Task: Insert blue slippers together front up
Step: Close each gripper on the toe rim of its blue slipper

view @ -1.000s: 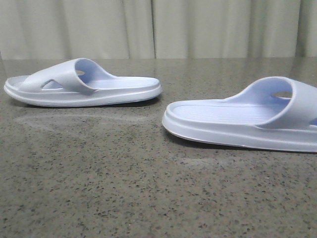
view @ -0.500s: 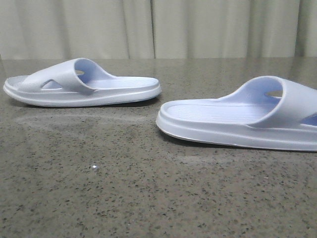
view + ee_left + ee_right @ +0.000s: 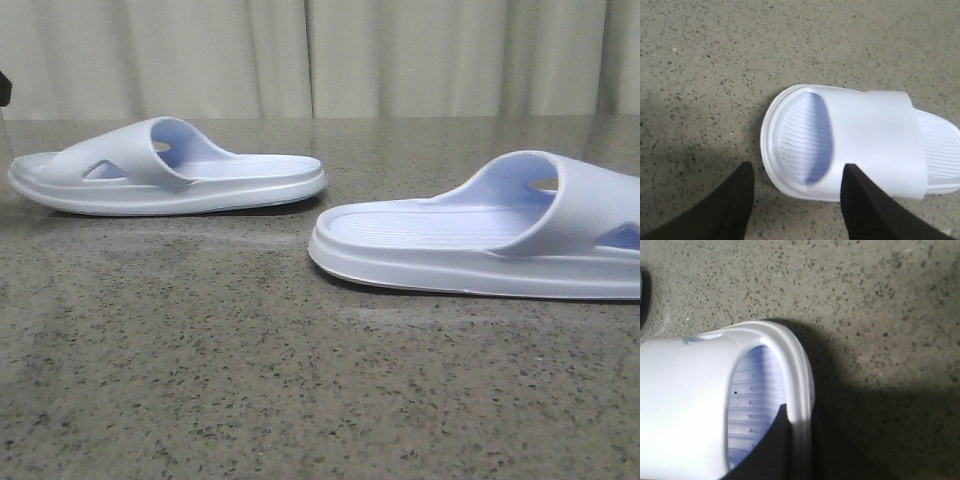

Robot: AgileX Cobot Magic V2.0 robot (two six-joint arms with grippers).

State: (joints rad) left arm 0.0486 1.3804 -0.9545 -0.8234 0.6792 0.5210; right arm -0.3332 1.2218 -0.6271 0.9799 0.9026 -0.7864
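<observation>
Two blue slippers lie sole-down on the speckled table. The left slipper (image 3: 165,170) is at the far left, and the left wrist view shows its toe end (image 3: 840,142). My left gripper (image 3: 799,169) is open, its black fingers (image 3: 737,200) straddling that toe end without touching it. The right slipper (image 3: 480,240) lies nearer, at the right. My right gripper (image 3: 802,422) is shut on that slipper's end rim (image 3: 799,385), one finger (image 3: 772,445) inside on the ribbed footbed and the other lost in shadow outside. Only the tip of my left gripper's finger shows in the front view.
The grey speckled tabletop (image 3: 300,380) stretches in front of both slippers. A pale curtain (image 3: 400,55) hangs behind the table. A small dark part (image 3: 3,88) pokes in at the left edge of the front view.
The right slipper has slid leftward, closer to the left slipper, over the last second. A dark part has appeared at the front view's left edge. The left slipper has barely moved.
</observation>
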